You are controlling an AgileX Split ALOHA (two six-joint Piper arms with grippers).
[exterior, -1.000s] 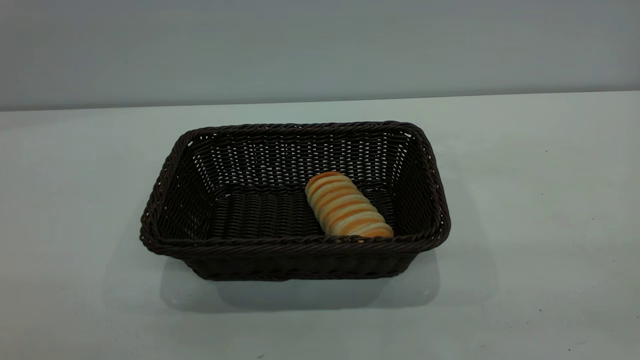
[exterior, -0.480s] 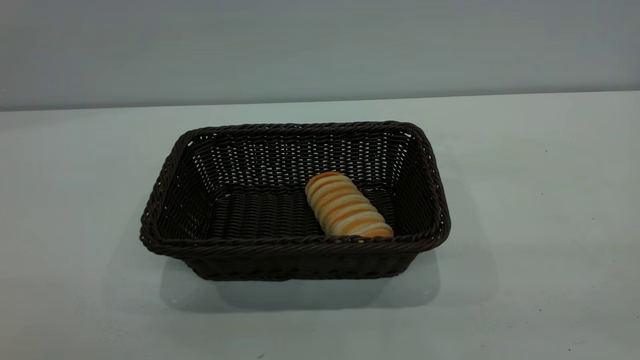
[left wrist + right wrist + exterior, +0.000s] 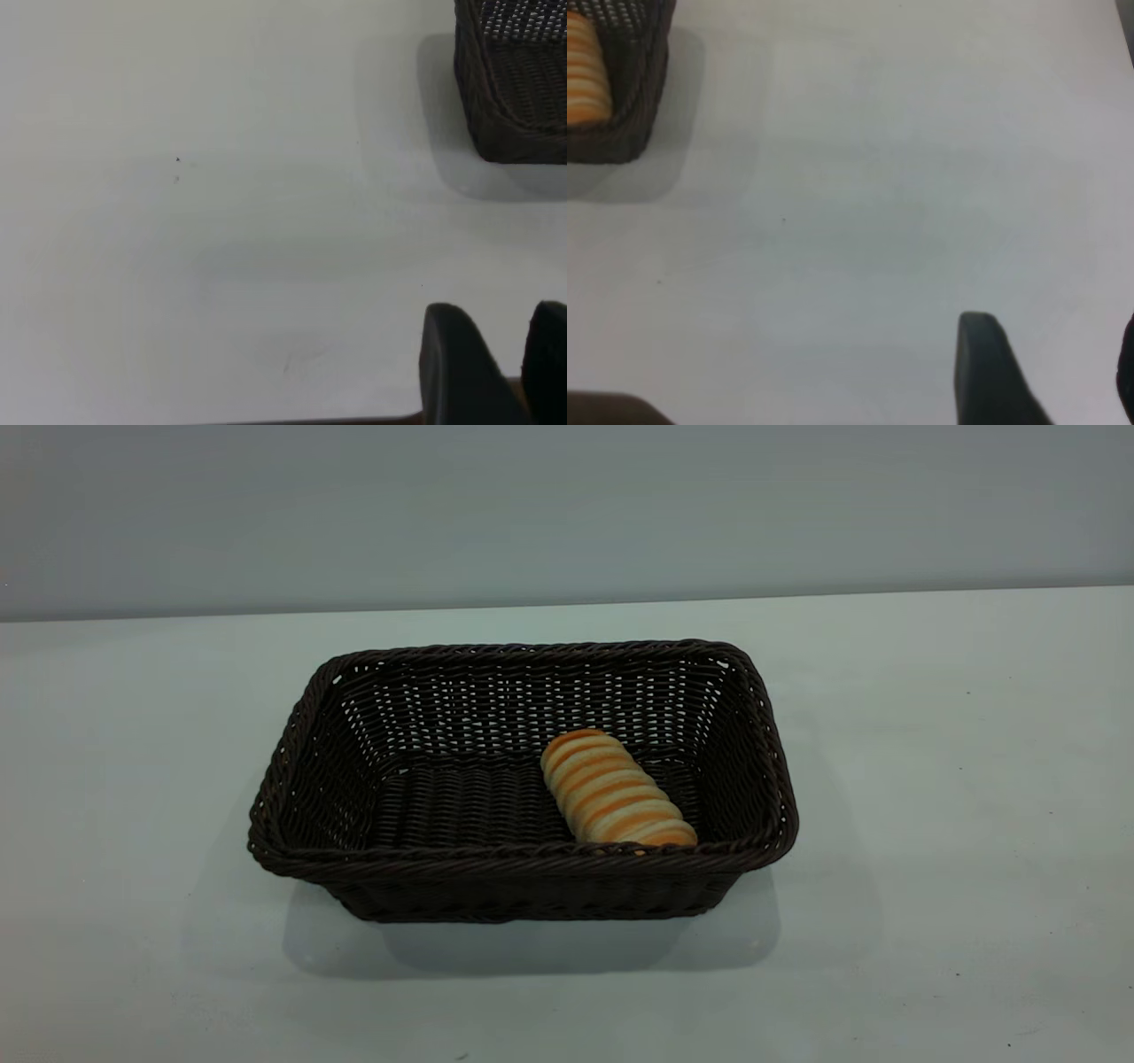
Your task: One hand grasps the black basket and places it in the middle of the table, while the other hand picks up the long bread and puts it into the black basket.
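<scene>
One bread [image 3: 616, 789] lying slantwise inside basket [image 3: 523, 859], mid-tabletop [image 3: 930, 779]; both pincers, left [image 3: 496, 367] narrowly parted, right [image 3: 1050, 372] half open, empty, well apart from it.

In the exterior view we see neither of our arms. Our left gripper [image 3: 498, 376] appears only in the left wrist view, at the lower right corner of the frame: two dark fingers [image 3: 456, 367] stand close together with a narrow gap between them, holding nothing. Our right gripper [image 3: 1050, 372] sits at the lower right of the right wrist view, its fingers [image 3: 988, 367] about half open and empty.
</scene>
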